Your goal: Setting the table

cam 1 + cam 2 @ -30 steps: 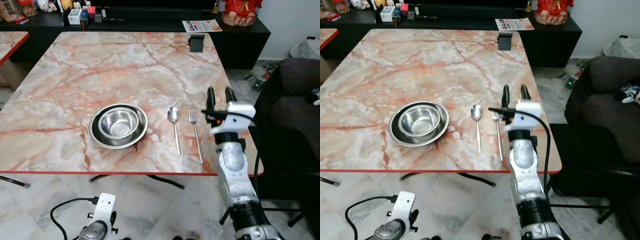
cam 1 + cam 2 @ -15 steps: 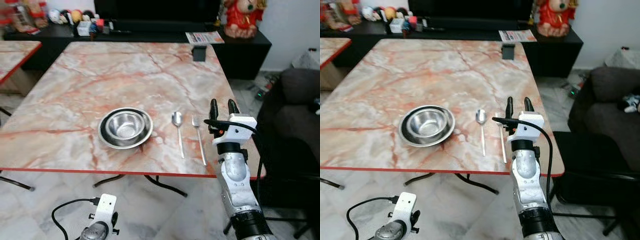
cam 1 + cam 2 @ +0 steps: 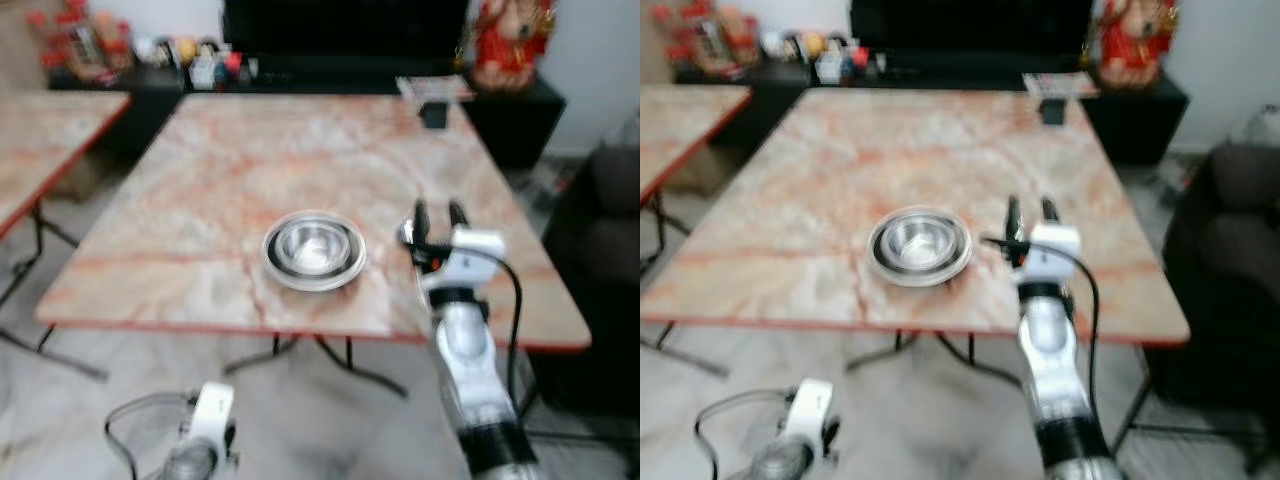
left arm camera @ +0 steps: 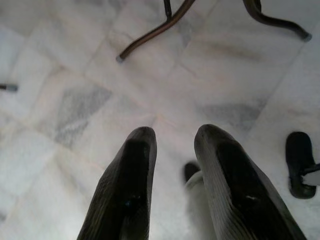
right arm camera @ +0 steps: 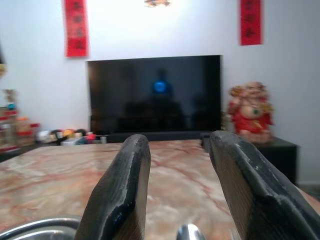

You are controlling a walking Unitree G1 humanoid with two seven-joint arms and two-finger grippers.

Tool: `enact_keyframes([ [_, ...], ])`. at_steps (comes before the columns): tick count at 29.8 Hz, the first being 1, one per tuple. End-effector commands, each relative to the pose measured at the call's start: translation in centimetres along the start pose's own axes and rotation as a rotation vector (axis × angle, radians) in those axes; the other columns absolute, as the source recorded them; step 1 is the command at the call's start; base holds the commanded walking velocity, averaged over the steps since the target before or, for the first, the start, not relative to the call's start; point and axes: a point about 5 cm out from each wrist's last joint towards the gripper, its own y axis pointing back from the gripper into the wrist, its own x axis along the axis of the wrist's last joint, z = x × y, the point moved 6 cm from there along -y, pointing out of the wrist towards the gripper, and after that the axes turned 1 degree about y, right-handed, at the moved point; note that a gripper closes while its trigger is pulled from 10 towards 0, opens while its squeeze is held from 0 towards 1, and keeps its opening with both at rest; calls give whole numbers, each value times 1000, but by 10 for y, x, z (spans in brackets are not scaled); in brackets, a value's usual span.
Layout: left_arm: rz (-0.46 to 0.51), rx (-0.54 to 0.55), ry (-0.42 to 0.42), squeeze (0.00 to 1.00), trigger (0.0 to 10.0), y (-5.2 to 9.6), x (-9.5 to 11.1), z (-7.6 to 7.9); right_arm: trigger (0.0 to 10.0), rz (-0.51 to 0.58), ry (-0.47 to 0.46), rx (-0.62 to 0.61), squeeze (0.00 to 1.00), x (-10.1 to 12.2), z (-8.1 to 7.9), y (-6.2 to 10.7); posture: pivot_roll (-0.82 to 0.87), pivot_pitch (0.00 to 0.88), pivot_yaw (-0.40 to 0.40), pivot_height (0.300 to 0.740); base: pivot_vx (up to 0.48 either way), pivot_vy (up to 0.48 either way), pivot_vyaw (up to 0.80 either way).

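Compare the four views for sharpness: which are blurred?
Both eye views are motion-blurred, smearing the bowl and table; the left wrist view is sharp on the floor; the right wrist view is slightly soft, the TV dark with a faint blue reflection.

I can see two red banners (image 5: pixel 77 27) on the wall, but their writing is too blurry to read.

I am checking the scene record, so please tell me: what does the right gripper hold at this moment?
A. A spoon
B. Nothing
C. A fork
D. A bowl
B: the right gripper is raised over the table edge with its fingers apart and only air between them; the bowl rests on the table.
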Motion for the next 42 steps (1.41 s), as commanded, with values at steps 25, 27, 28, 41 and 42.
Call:
enact_keyframes([
  [25,12,33,15,0,10000,-1,8,-13,10000,-434,15,-5,0,-111,30,44,-58,105,7,740,0,480,0],
  [27,13,34,17,0,10000,-1,8,-13,10000,-484,43,-4,0,-122,33,53,-53,105,6,740,0,480,0],
  [28,14,35,18,0,10000,-1,9,-13,10000,-493,44,-4,0,-125,33,55,-53,105,6,740,0,480,0],
  [41,9,30,20,0,10000,-1,7,-12,10000,-802,29,23,0,-181,32,126,-52,113,5,740,0,480,0],
  [42,8,29,20,0,10000,-1,7,-12,10000,-828,11,17,0,-184,31,131,-52,113,5,740,0,480,0],
])
